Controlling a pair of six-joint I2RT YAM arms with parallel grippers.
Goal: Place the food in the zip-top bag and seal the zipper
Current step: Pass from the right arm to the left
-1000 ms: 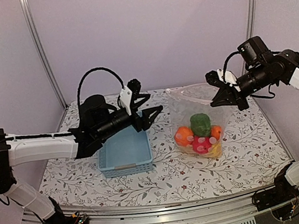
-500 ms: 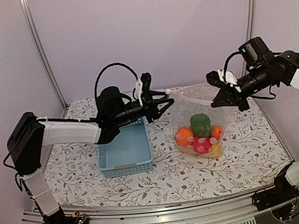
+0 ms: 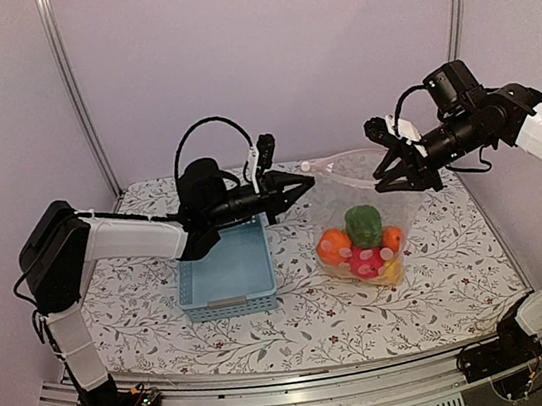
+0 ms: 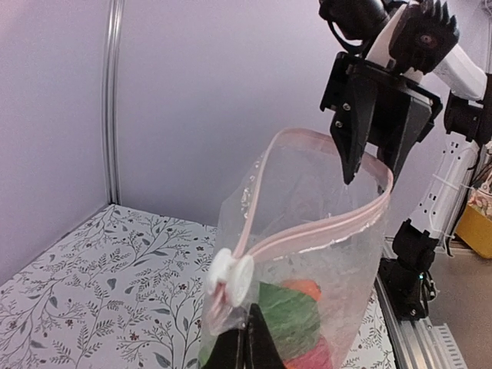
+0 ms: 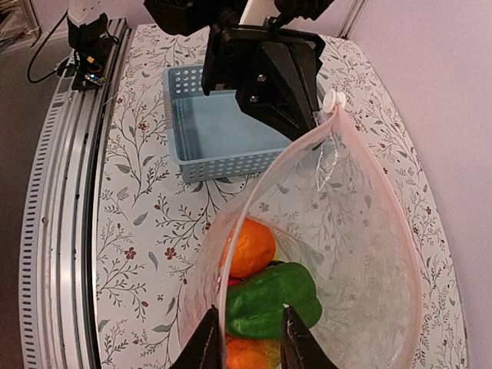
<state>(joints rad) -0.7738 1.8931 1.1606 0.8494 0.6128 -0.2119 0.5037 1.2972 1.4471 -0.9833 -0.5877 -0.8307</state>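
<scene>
The clear zip-top bag (image 3: 357, 201) stands upright right of centre with its mouth wide open. Inside lies the food: an orange (image 3: 334, 246), a green pepper (image 3: 363, 224) and red and yellow pieces (image 3: 368, 262). The pink zipper (image 4: 323, 231) rings the mouth, with a white slider (image 4: 231, 277) at its left end. My left gripper (image 3: 296, 187) is shut on the bag's plastic just under that slider (image 4: 246, 347). My right gripper (image 3: 386, 173) is at the bag's right rim, open, its fingers (image 5: 204, 346) straddling the rim above the pepper (image 5: 273, 304).
A light blue lattice basket (image 3: 226, 270) sits left of the bag, under my left forearm. The flowered table ends in metal rails at the front, and frame posts and a wall stand behind it.
My left gripper swung right to the bag's slider corner and closed on the plastic there. My right gripper, shut on the right rim before, has opened its fingers.
</scene>
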